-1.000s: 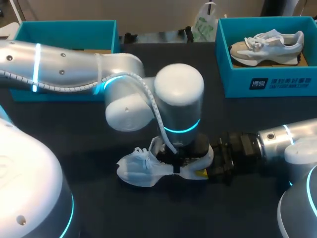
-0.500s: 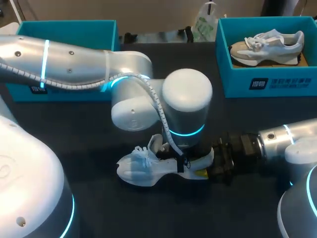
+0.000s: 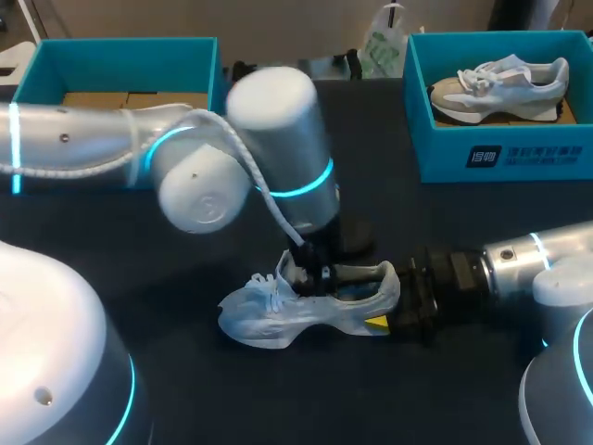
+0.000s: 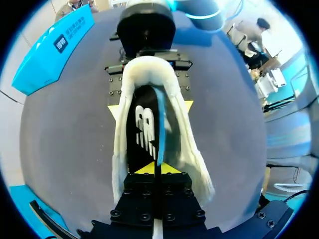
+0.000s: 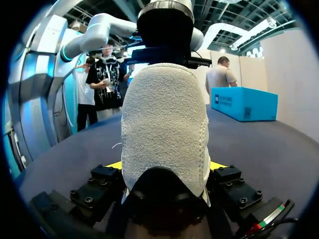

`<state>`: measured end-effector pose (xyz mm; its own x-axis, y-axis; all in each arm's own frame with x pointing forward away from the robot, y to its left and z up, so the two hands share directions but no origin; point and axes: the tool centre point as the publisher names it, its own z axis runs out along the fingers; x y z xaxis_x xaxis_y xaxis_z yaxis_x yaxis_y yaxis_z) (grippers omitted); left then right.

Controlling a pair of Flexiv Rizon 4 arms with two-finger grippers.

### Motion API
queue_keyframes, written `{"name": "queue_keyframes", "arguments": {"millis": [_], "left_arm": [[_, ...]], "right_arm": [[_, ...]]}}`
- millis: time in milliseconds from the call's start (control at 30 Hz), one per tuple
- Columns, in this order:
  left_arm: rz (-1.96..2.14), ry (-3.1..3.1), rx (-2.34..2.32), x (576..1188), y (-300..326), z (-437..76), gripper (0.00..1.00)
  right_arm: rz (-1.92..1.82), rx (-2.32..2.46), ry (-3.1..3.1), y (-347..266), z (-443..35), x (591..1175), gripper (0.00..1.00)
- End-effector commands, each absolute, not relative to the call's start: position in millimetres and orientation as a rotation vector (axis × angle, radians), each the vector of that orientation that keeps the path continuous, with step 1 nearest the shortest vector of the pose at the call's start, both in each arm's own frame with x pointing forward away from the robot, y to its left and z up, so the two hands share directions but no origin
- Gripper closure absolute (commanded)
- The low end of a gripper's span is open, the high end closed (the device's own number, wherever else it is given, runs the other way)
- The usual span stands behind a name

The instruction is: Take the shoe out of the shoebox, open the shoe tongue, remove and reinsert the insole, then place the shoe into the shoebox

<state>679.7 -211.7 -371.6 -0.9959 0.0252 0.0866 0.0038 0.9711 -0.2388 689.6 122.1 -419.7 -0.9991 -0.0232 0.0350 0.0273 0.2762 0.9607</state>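
A white shoe [image 3: 269, 313] stands upright on the dark table, toe pointing left. My right gripper [image 3: 387, 311] clamps its heel from both sides; in the right wrist view the heel [image 5: 164, 119] fills the gap between the yellow tips of the right gripper [image 5: 164, 167]. My left gripper [image 3: 320, 275] comes up out of the shoe's mouth. In the left wrist view the left gripper [image 4: 155, 168] is shut on the thin blue-edged dark insole [image 4: 147, 129], which stands tilted on edge inside the shoe [image 4: 124, 149]. The tongue is hidden under the left gripper.
A teal shoebox [image 3: 500, 153] at the back right holds a second, grey and white shoe [image 3: 500, 85]. Another teal shoebox [image 3: 120, 54] sits at the back left, behind my left arm. A white bag [image 3: 382, 46] lies at the table's far edge.
The left gripper has closed on the insole. The left arm's wrist and elbow have swung back and to the left, uncovering the shoe's mouth. The shoe and right arm stay put.
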Motion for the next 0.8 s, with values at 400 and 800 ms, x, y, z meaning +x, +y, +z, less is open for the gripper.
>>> {"name": "queue_keyframes", "arguments": {"millis": [400, 800], "left_arm": [[0.739, -3.012, -0.003, 669.0, -197.9, -341.6, 1.00], [0.842, -2.999, 0.073, 675.4, -201.1, -331.7, 1.00]], "right_arm": [[-1.862, -0.006, -2.479, 122.3, -420.8, 689.9, 1.00], [-1.862, -0.006, -2.479, 122.3, -420.8, 689.9, 1.00]]}}
